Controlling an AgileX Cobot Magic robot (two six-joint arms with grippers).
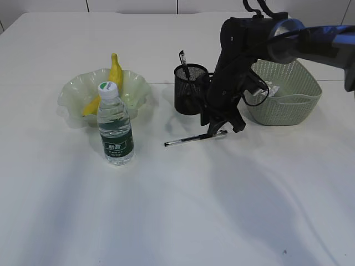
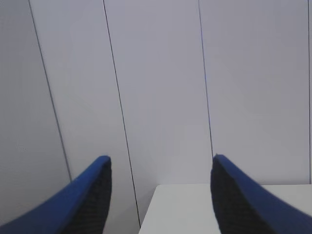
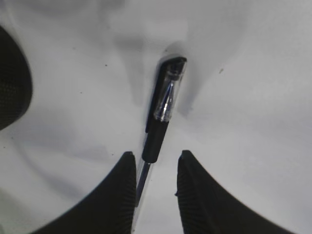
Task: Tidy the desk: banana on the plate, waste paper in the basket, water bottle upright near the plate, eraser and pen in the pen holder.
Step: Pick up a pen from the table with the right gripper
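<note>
White desk [image 1: 177, 210] holds a clear pen [image 1: 195, 138] lying flat in front of the black mesh pen holder [image 1: 190, 88]. The right gripper [image 3: 155, 168] straddles the pen, jaws part open, not clamped. The left gripper [image 2: 161, 195] hangs open off the desk. Banana [image 1: 111, 77] lies on the plate [image 1: 69, 91], the water bottle [image 1: 115, 124] upright beside it.

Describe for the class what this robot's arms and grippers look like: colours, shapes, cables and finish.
The right arm is glossy black with a shiny, rounded blue-grey link near its top and looping black cables. Its right gripper has two curved black fingers with finely textured pads. The left gripper has two tapered dark fingers. No markings are visible.
</note>
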